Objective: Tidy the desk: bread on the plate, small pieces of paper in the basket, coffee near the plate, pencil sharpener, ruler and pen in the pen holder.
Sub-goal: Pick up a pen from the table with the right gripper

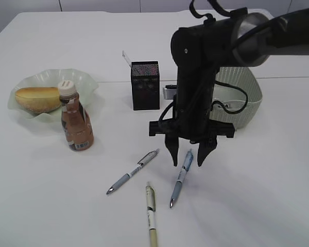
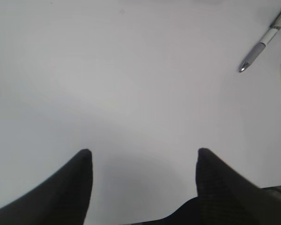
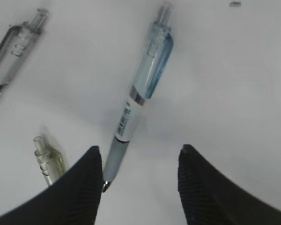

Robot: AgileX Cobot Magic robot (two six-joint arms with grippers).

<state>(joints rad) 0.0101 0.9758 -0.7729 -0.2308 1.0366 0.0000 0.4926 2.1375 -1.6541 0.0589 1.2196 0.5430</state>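
Right fingers (image 1: pixel 187 158) stand parted, empty, straddling the blue pen (image 1: pixel 181 177) lying on the tabletop (image 1: pixel 257 195); left fingers (image 2: pixel 143 157) parted over bare surface; bread (image 1: pixel 37 99) on the plate (image 1: pixel 87 81), coffee (image 1: pixel 76 122) beside it.

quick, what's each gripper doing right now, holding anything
left gripper: open, empty, over bare desk.
right gripper: open, empty, fingers either side of the blue pen, not gripping it.

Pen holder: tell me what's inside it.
A clear ruler sticks up out of the black mesh pen holder at its back left corner. The rest of the inside is hidden by the walls, so other contents cannot be seen.
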